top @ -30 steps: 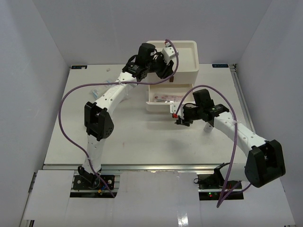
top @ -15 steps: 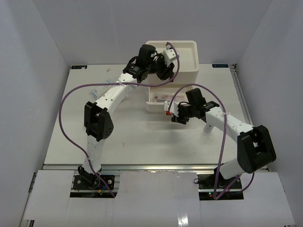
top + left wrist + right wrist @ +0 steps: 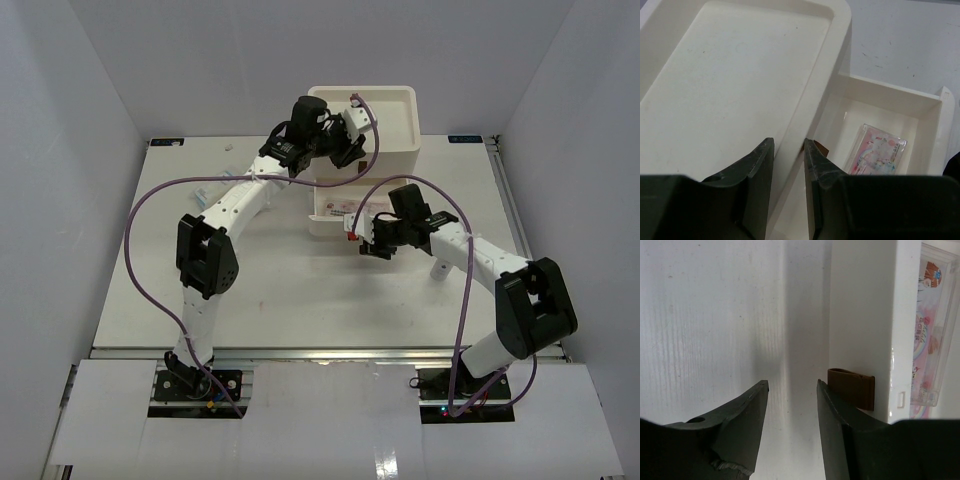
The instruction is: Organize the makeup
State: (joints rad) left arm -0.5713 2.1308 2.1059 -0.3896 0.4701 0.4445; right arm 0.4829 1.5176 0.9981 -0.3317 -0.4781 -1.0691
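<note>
Clamping the box (image 3: 835, 60) rim between its jaws: left gripper (image 3: 788, 145). Right gripper (image 3: 792, 385) is hovering, jaws spread, beside brown handle (image 3: 851, 387) of open drawer (image 3: 860, 315) holding 1 packet (image 3: 875, 155).

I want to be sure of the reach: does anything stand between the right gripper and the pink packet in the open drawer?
Yes. The drawer's front wall, with its brown handle, stands between the open right gripper and the pink packet lying inside. From above, nothing visible covers the packet.
</note>
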